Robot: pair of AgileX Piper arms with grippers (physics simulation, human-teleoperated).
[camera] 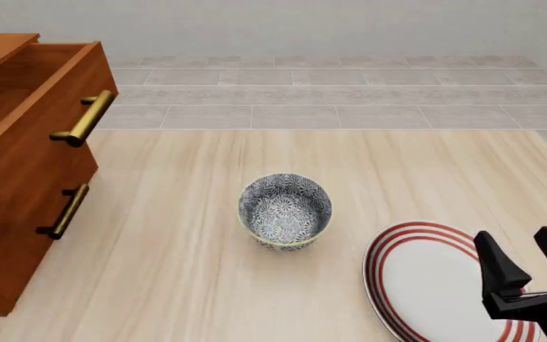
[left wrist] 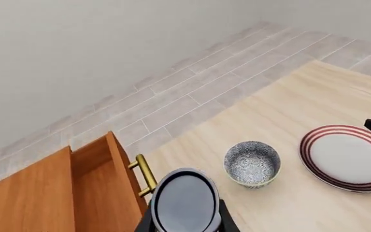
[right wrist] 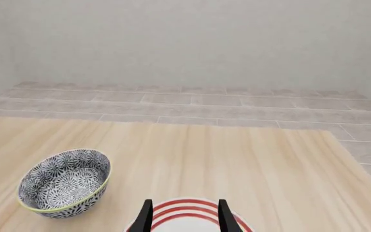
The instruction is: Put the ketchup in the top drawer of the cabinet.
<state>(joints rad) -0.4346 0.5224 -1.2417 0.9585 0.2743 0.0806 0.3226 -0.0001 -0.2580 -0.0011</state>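
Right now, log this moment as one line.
left gripper: shut on ketchup, beside open top drawer | right gripper: open, over plate | bowl: untouched

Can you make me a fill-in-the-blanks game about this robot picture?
1. The top drawer of the cabinet is pulled ____.
2. The left gripper holds the ____.
3. The right gripper hovers above the striped ____.
4. The patterned bowl has ____ inside.

Missing words: open; ketchup; plate; nothing
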